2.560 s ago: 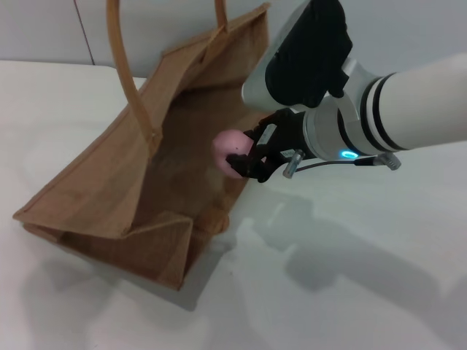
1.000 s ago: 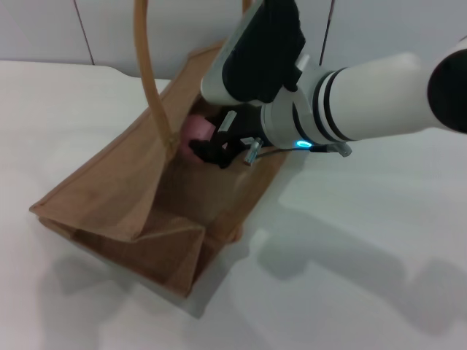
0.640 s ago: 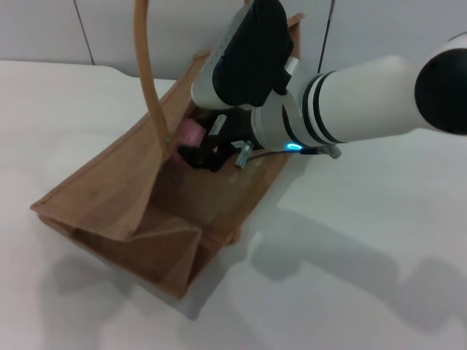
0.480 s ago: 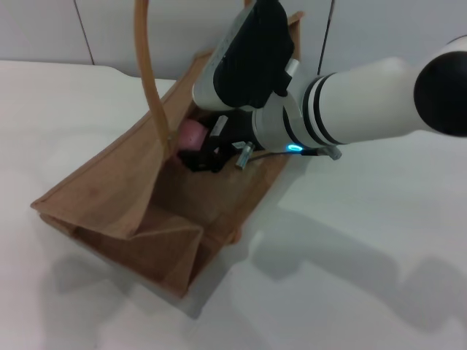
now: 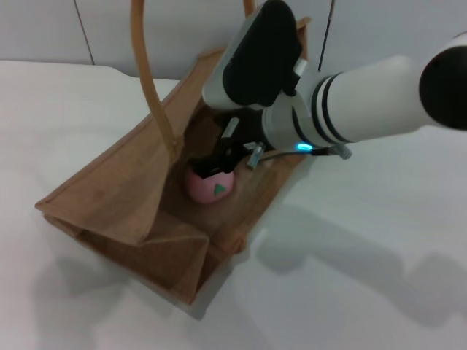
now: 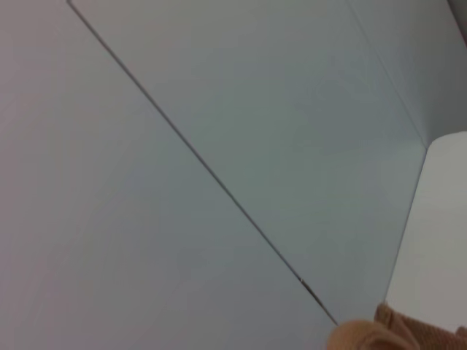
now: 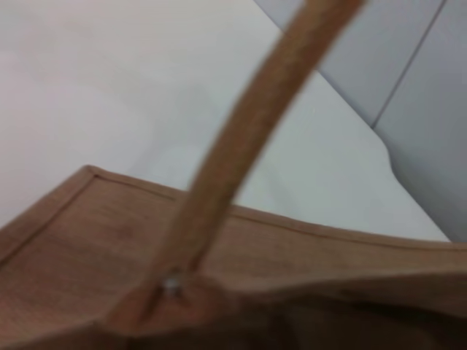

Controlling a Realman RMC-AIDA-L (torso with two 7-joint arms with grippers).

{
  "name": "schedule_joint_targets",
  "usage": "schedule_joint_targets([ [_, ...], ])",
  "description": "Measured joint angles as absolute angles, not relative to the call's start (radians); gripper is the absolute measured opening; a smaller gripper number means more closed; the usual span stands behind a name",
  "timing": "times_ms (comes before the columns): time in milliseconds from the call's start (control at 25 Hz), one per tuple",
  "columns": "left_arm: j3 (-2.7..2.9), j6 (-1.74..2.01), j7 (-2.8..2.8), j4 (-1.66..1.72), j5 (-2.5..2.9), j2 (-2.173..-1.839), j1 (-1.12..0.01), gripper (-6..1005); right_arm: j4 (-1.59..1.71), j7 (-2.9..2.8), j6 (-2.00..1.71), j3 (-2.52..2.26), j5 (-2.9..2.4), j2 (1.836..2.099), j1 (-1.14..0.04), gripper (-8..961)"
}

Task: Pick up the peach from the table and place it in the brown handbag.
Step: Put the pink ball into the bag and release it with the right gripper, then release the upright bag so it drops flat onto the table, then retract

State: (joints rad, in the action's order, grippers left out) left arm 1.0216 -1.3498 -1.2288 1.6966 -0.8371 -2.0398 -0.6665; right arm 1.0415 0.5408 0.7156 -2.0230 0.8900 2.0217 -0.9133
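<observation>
Pink peach [image 5: 210, 185] inside brown handbag [image 5: 117, 197]; right pincer [image 5: 212, 166] apart above it.

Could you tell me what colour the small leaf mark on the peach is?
Green, on the pink peach lying inside the brown handbag; the head view shows it best.

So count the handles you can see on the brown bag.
1: one handle arches over the brown handbag's left wall; its other end pokes out behind the right arm, mostly hidden.

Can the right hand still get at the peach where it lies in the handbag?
Probably yes: the right hand sits inside the open brown handbag directly above the peach, with nothing between them.
</observation>
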Motion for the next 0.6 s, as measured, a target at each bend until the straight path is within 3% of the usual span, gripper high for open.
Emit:
schedule_joint_targets([
  [600,0.974,-1.304,-1.232,1.662,-0.832,-2.037,-0.601,121,1.169,0.440,0.970,-1.749,0.506,2.019,-0.841,885],
])
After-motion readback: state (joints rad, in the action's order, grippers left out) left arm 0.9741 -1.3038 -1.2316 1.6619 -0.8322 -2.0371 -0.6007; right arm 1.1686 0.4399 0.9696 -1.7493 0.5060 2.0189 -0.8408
